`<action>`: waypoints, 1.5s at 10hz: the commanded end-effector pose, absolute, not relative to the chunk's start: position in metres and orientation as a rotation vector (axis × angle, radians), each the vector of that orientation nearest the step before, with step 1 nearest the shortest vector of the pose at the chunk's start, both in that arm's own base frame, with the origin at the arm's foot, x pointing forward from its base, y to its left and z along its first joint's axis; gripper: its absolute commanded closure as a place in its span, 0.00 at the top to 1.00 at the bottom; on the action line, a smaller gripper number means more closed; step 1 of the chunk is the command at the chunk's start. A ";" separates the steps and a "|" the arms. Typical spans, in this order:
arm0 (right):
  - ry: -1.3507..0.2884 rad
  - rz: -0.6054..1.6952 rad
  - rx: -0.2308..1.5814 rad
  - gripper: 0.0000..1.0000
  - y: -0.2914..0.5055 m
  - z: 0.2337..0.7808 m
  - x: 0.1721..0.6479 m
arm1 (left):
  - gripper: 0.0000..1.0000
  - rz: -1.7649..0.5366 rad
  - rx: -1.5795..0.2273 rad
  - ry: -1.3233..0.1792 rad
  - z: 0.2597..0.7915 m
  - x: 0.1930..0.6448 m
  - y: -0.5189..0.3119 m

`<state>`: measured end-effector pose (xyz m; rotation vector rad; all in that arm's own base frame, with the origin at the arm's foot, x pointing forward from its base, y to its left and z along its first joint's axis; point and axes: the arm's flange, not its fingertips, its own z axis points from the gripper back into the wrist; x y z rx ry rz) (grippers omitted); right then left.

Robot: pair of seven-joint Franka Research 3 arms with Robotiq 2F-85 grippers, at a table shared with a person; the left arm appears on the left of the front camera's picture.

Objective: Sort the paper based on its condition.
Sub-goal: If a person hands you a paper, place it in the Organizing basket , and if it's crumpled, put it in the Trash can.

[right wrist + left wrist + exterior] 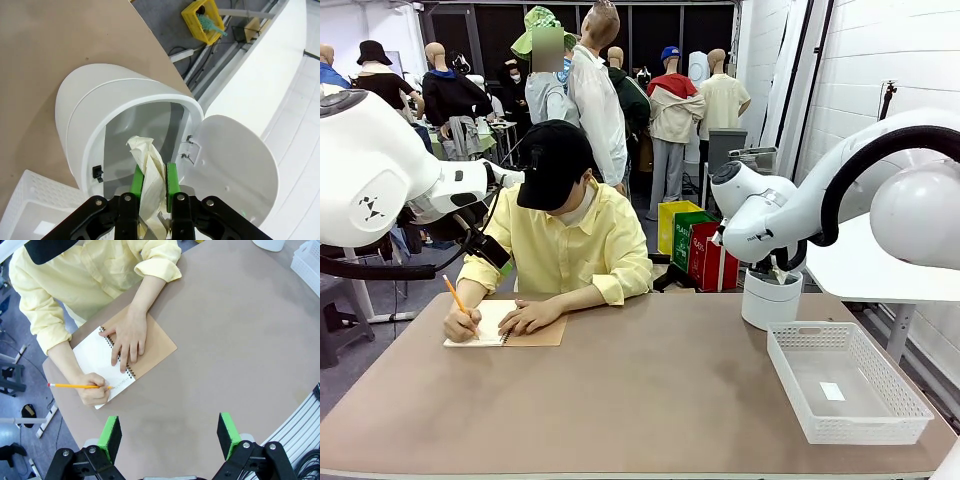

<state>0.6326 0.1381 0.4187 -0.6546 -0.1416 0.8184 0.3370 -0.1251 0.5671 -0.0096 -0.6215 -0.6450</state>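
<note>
One crumpled white paper sheet (145, 155), pinched in right tool (154, 172), lower centre, above open white plastic bin (90, 115); left tool (169, 427) spread wide over brown counter (225, 340).

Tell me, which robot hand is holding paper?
The right gripper: its green pads pinch crumpled paper in front of the open white bin. The left gripper is open and holds nothing, above the table.

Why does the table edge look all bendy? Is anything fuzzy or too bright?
Left wrist view: a wide lens bends the table edge; sharp, soft light. Right wrist view: bent too; crumpled paper sharp, white bin very bright. Front view: straighter lines, even light.
</note>
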 end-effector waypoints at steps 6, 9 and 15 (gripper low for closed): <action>-0.162 0.796 -0.693 0.61 0.136 0.413 0.641 | 1.00 -0.645 -0.009 -0.623 0.568 0.337 -0.124; -0.167 0.796 -0.705 1.00 0.138 0.424 0.640 | 1.00 -0.645 -0.009 -0.623 0.568 0.337 -0.124; -0.175 0.789 -0.737 1.00 0.147 0.453 0.636 | 1.00 -0.645 -0.009 -0.623 0.568 0.337 -0.124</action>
